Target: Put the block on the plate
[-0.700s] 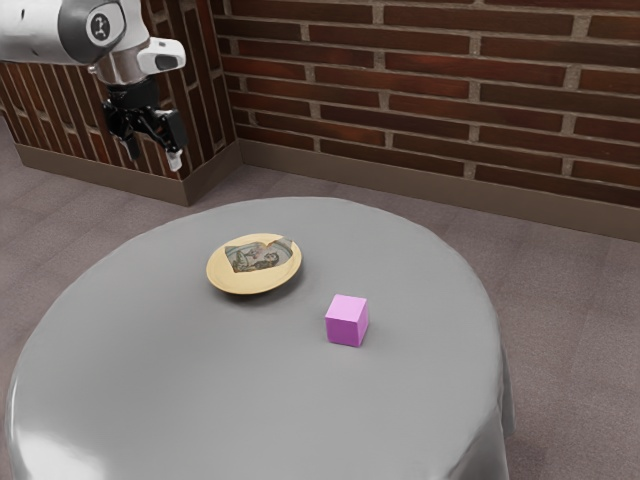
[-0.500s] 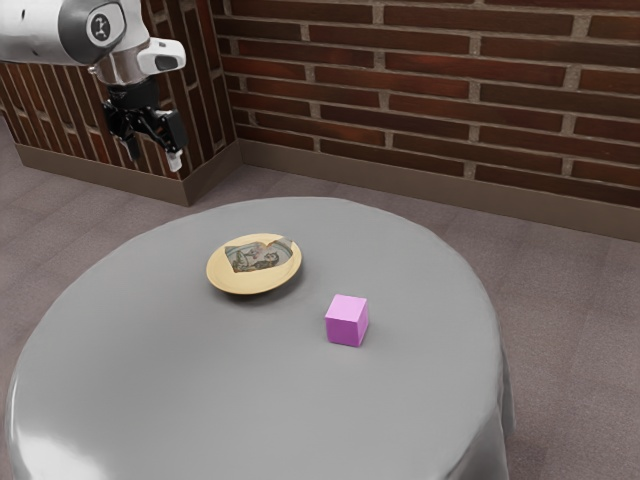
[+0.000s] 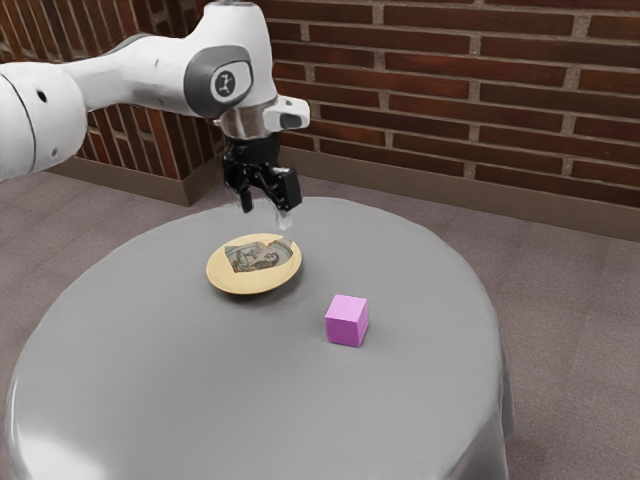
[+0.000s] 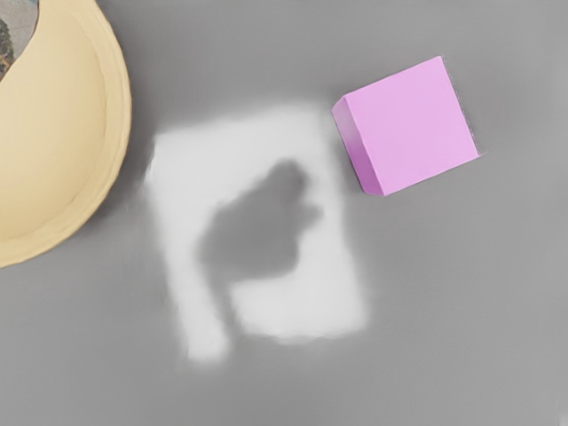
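High over the table, my gripper (image 3: 266, 213) stands open and holds nothing; in the exterior view it appears just above the far edge of the plate. The yellow plate (image 3: 222, 272) lies on the table and has a patterned centre. Toward the exterior view's right from it sits the pink block (image 3: 347, 321), apart from the plate. Seen from the hand, the block (image 4: 413, 129) and part of the plate (image 4: 84, 133) show with a gap of bare tabletop between them.
The round table (image 3: 240, 400) has a grey cover and carries the plate and block. A bright patch with a dark shadow (image 4: 257, 226) falls on the tabletop between plate and block. A brick wall (image 3: 450, 90) rises behind.
My arm has swung toward the exterior view's right, bringing the open gripper from beyond the table to near the plate in that view. Plate and block have stayed put.
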Robot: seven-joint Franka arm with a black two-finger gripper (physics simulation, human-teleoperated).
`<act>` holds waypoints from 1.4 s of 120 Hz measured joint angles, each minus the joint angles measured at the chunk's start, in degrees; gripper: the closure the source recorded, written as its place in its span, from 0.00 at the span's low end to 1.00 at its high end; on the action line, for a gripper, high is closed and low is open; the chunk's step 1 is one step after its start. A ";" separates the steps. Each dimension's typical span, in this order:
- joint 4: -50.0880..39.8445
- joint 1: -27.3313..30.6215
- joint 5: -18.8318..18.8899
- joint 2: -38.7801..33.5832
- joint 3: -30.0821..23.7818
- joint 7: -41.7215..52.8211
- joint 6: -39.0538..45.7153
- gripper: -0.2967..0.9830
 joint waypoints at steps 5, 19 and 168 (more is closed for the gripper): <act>-0.33 -1.00 -0.45 0.39 -0.45 -1.18 1.11 0.23; -2.06 -3.48 -1.27 0.68 -1.41 -4.80 3.88 0.23; 0.75 -6.01 -1.29 24.17 -0.96 -25.96 24.39 0.23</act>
